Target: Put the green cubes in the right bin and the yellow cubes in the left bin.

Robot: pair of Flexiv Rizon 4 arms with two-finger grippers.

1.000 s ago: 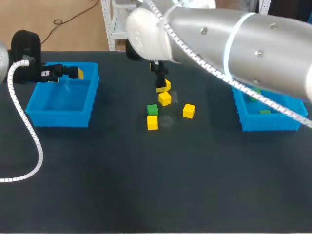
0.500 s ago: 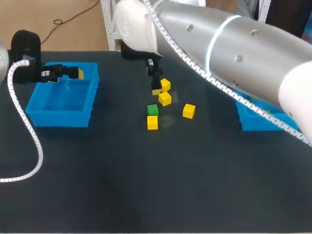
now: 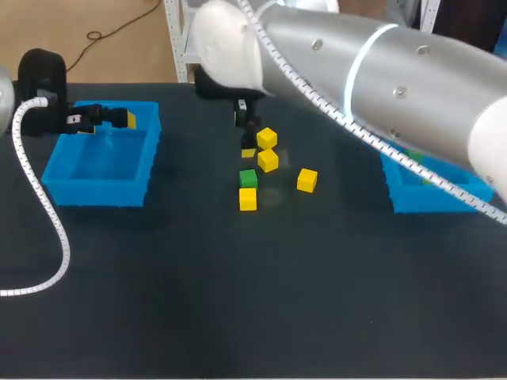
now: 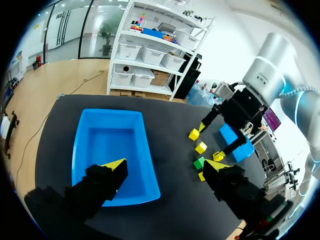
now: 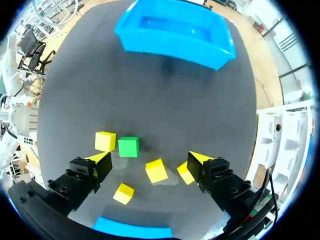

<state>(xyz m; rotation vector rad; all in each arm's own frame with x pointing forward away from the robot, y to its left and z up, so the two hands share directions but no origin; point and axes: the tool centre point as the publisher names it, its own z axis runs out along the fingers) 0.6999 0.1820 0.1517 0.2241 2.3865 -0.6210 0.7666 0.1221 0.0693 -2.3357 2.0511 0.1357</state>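
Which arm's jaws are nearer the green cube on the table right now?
Right. The right arm holds its open jaws above the cube cluster, the green cube just ahead of them. The left arm is well off to the side, its jaws over the left bin.

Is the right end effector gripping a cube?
No: in the right wrist view the right end effector stands open, with a yellow cube lying loose between its wide-apart fingers.

Black table carries left bin, right bin, loose cubes
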